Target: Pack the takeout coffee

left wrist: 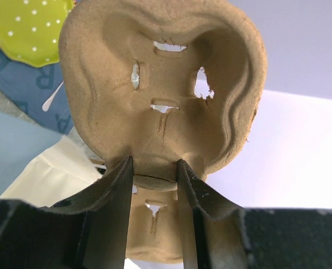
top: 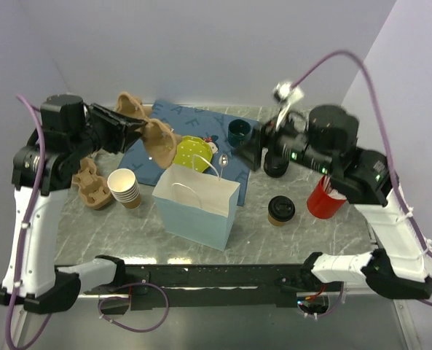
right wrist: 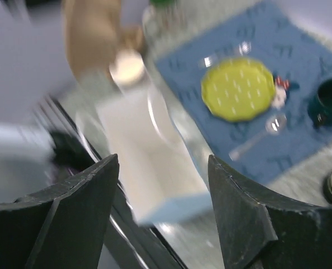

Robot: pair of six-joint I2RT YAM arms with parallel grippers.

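Top external view: the coffee [top: 281, 209] stands upright on the table [top: 128, 226], lid on, at the near right. It is just right of the open bag [top: 197, 205] and left of a red cup [top: 323, 197]. The right gripper [top: 248, 151] hangs farther back, over the right end of the blue mat [top: 146, 157] beside the green mug [top: 239, 133]. It is well apart from the coffee, which lies nearer and a little to the right of it. The right wrist view shows this gripper [right wrist: 163, 162] with its fingers spread wide and nothing between them.

The left gripper [top: 139, 130] is up at the far left, clear across the bag from the coffee. In the left wrist view it [left wrist: 154, 163] is clamped on the narrow middle of a pulp carrier [left wrist: 166, 84], which is held tilted in the air.

Only the top view shows the coffee. The right wrist view is blurred: the bag [right wrist: 154, 168] is a pale smear, while the plate [right wrist: 238, 88] and spoon [right wrist: 263, 131] are readable. A dark round thing at its right edge cannot be made out. The right arm covers part of the red cup. The left fingers [left wrist: 118, 213] hide the carrier's lower part.
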